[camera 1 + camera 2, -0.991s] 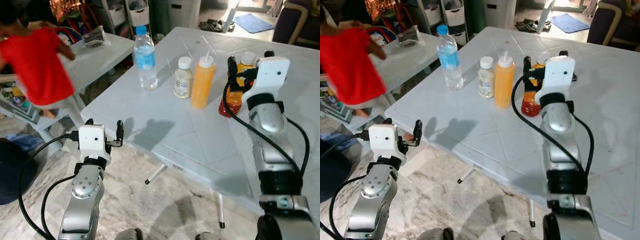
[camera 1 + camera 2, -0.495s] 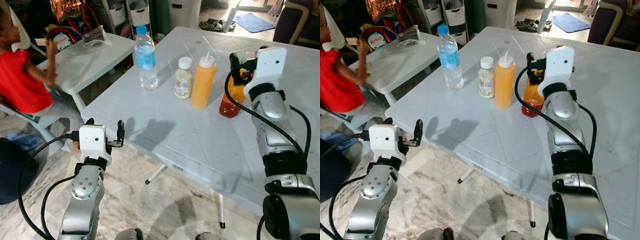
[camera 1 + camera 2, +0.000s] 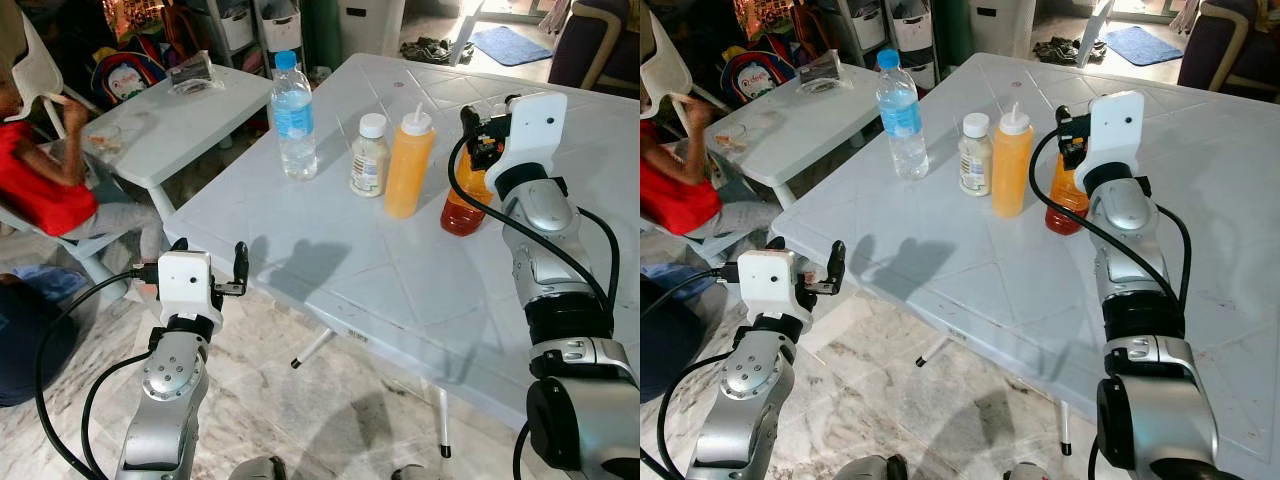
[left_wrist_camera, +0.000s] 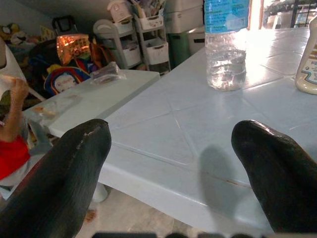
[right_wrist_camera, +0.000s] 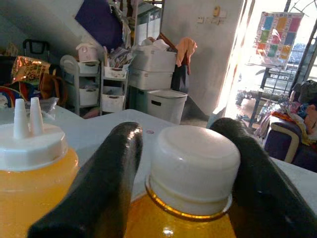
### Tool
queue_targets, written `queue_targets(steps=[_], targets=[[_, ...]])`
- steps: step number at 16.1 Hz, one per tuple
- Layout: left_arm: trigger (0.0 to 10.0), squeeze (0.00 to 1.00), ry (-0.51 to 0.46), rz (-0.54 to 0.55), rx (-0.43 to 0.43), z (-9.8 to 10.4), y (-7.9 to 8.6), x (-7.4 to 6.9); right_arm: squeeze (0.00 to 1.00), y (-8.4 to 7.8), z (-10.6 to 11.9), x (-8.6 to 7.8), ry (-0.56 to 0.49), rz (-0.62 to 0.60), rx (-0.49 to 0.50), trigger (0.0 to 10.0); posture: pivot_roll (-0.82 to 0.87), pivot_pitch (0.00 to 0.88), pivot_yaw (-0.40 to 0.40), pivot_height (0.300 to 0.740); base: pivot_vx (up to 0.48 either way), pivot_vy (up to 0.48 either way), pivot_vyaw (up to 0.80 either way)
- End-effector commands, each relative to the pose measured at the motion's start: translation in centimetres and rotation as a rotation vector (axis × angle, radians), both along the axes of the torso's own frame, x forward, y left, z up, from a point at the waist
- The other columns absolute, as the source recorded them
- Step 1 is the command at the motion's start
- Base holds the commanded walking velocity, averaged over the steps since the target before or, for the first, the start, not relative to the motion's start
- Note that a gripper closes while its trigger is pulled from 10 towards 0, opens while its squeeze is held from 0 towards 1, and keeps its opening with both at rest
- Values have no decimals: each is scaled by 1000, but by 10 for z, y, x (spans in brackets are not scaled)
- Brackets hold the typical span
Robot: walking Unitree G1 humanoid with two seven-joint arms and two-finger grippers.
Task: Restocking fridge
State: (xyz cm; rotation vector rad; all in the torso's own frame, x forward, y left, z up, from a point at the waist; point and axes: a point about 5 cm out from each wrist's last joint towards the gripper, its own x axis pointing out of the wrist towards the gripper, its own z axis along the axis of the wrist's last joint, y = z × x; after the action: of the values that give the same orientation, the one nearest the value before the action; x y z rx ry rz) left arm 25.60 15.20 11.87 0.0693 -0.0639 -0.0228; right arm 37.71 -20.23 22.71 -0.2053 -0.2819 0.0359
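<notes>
Four bottles stand on the white table (image 3: 330, 260): a water bottle (image 3: 293, 115), a small white-capped bottle (image 3: 368, 155), an orange squeeze bottle (image 3: 408, 163) and an amber bottle (image 3: 462, 205). My right gripper (image 3: 480, 140) is at the amber bottle's top. It is open, and its fingers (image 5: 99, 188) straddle the white cap (image 5: 195, 168) with a thin gap on one side. The squeeze bottle (image 5: 29, 168) stands right beside it. My left gripper (image 3: 210, 262) hangs open and empty off the table's near left corner, pointing at the water bottle (image 4: 225, 44).
A person in a red top (image 3: 40, 170) sits at the far left beside a smaller white table (image 3: 170, 120). Shelves and bins (image 3: 275, 25) stand behind it. Marble floor (image 3: 330, 410) lies under the table's near edge, and a dark armchair (image 3: 590, 40) is at the back right.
My right gripper has moved in over the amber bottle's cap. The person in red has sat down. The left arm has stayed still.
</notes>
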Motion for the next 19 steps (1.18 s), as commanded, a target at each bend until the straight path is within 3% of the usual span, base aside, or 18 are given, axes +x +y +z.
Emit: queue_targets(steps=[1, 7, 12, 14, 15, 19], targets=[[10000, 0, 3, -3, 17, 1, 2, -1, 0, 3, 6, 1, -15, 14, 4, 235, 6, 67, 114, 740, 0, 0, 0], [10000, 0, 15, 12, 14, -2, 1, 0, 0, 7, -5, -3, 16, -22, 39, 0, 4, 65, 111, 740, 0, 0, 0], [10000, 0, 51, 29, 13, -6, 1, 1, 0, 19, -13, -16, 17, -45, 96, 0, -1, 66, 109, 740, 0, 0, 0], [10000, 0, 52, 33, 7, -6, 1, 1, 0, 31, -18, -26, 20, -27, 112, 8000, -2, 67, 107, 740, 0, 0, 0], [10000, 0, 53, 34, 7, -7, 1, 2, 0, 41, -22, -32, 16, 6, 97, 10000, -5, 69, 100, 740, -244, 0, 0], [10000, 0, 61, 45, 3, -5, 2, 6, 0, 61, -41, -46, 98, 53, 125, 10000, 0, 71, 81, 740, -293, 0, 0]])
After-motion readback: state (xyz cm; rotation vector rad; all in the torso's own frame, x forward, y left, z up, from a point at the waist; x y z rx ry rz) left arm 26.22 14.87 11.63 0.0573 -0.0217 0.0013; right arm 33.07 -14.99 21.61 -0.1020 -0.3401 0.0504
